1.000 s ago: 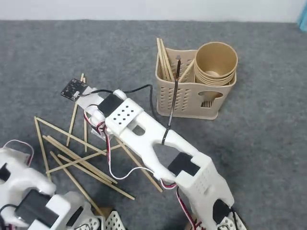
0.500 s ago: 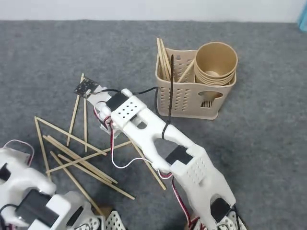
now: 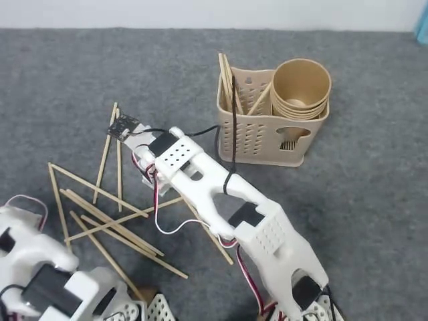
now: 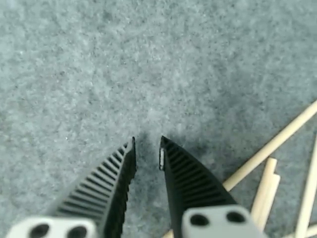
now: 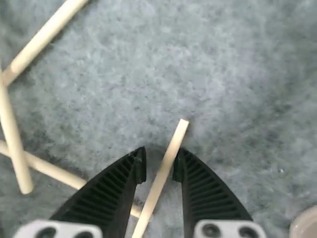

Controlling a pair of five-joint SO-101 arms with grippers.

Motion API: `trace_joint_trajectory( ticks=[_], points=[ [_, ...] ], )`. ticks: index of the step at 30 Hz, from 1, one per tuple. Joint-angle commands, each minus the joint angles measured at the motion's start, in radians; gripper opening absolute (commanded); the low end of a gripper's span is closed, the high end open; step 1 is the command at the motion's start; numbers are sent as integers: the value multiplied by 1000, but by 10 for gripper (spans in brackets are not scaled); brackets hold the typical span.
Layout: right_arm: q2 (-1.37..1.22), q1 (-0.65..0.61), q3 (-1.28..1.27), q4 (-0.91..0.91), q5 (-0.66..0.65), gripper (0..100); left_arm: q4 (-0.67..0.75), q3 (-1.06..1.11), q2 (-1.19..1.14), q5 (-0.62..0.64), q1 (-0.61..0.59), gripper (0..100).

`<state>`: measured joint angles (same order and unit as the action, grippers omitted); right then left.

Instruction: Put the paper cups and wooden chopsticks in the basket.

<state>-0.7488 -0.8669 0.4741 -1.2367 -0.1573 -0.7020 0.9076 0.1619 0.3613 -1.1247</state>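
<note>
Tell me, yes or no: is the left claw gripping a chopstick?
No, the left claw has only bare grey carpet between its slightly parted jaws; the chopsticks lie off to the side.

**Setting.** I take this for a robotics test bench, though I cannot tell whether it is in a lab or a hobby room. The bench [image 3: 374, 200] is covered in grey felt-like matting, and a pale wall [image 3: 200, 13] runs behind it. The white printed arms [image 3: 221, 200] carry bare servo wires [image 3: 157, 214] and an exposed circuit board [image 3: 124, 127].
</note>
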Motion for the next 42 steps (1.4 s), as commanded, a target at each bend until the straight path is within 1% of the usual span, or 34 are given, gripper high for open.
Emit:
trace_joint_trajectory(
  ticks=[1,3,6,10,20,25,34,38,40,42],
  points=[
    [12,18,58,31,-15,113,20,-21,6,0,11,76],
    [10,27,58,35,-15,84,20,-19,6,0,11,76],
    [16,35,58,35,-15,2,20,-19,6,0,11,76],
    [41,48,58,31,-9,36,20,-19,6,0,11,76],
    [51,51,58,12,-14,42,20,-19,6,0,11,76],
    [51,50,58,10,-15,121,20,-19,6,0,11,76],
    [93,51,52,-4,-15,107,20,-19,6,0,11,76],
    [48,51,57,7,-15,106,20,-19,6,0,12,76],
    [30,51,58,13,-15,79,20,-19,6,0,12,76],
    [28,51,58,16,-15,20,20,-19,6,0,12,76]
  ],
)
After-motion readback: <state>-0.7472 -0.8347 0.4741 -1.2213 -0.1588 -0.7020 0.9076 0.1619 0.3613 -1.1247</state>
